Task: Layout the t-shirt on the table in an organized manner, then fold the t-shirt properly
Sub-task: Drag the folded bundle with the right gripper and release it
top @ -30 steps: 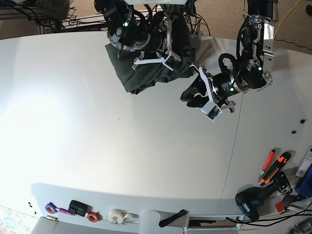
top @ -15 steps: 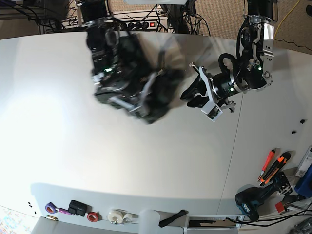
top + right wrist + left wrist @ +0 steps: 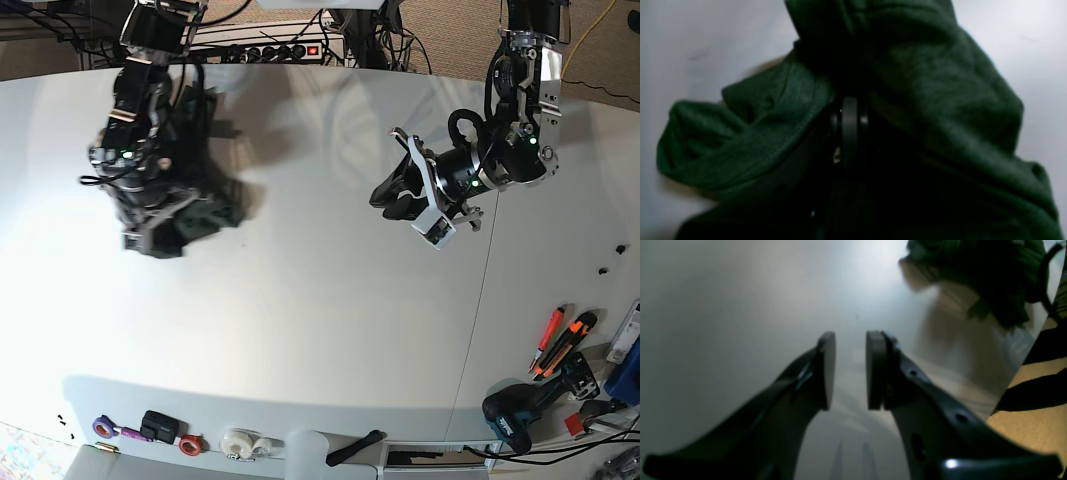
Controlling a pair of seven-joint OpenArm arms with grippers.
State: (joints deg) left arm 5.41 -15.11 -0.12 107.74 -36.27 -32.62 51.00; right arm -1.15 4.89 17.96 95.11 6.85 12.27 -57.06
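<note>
My right claw (image 3: 849,115) clamped on bunched dark green knit t-shirt (image 3: 940,100), fabric hiding fingers; left claw (image 3: 850,370) apart, empty, above white smooth worktop (image 3: 300,300).

The white desk (image 3: 300,330) shows a thin seam right of centre, with orange-handled tools (image 3: 560,342) and a dark drill (image 3: 525,405) at lower right and tape rolls (image 3: 240,443) along the bottom edge.

T-shirt (image 3: 940,100): dark green heathered knit cloth, soft, matt, wrinkled, with a stitched hem. Bench (image 3: 300,330): white, smooth, faintly glossy, with soft reflections and a thin seam. Left pincer (image 3: 850,370): black hard plastic, slight sheen; flat pads (image 3: 874,370) matt.
</note>
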